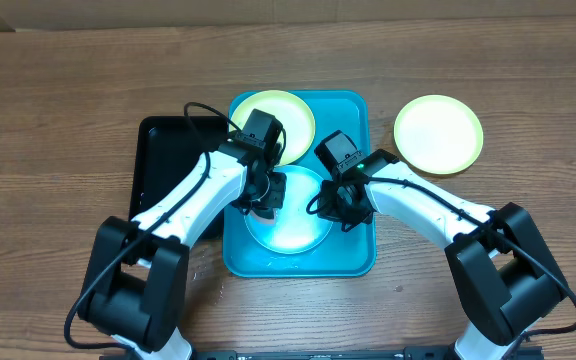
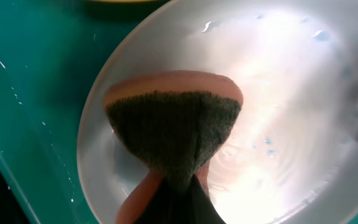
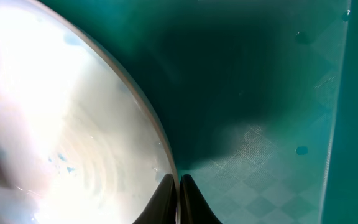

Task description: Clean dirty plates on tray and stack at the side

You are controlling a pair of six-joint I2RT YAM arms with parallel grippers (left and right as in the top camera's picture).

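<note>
Turquoise-blue rectangular plastic tray [image 1: 360, 256] sits mid-table in front of you, and the light blue round plastic plate [image 1: 293, 232] lies flat in its near half. Your left gripper [image 1: 263, 207] is clamped on a sponge with a dark green scouring face and a pink body [image 2: 173, 130] — the pink side lies against the plate's left part. Small blue smudges [image 2: 269, 144] show on the plate just right of the sponge. Your right gripper [image 3: 178, 194] has its fingers nearly together, pinching the plate's right rim between them. A pale yellow-green round plate [image 1: 286, 118] lies at the tray's far end, touching or overlapping the blue plate's far edge — you cannot tell which. A second pale yellow-green round plate [image 1: 438, 133] rests on the wooden table [image 1: 68, 100], just right of the tray. A black rectangular tray [image 1: 168, 160] lies against the turquoise tray's left side.
</note>
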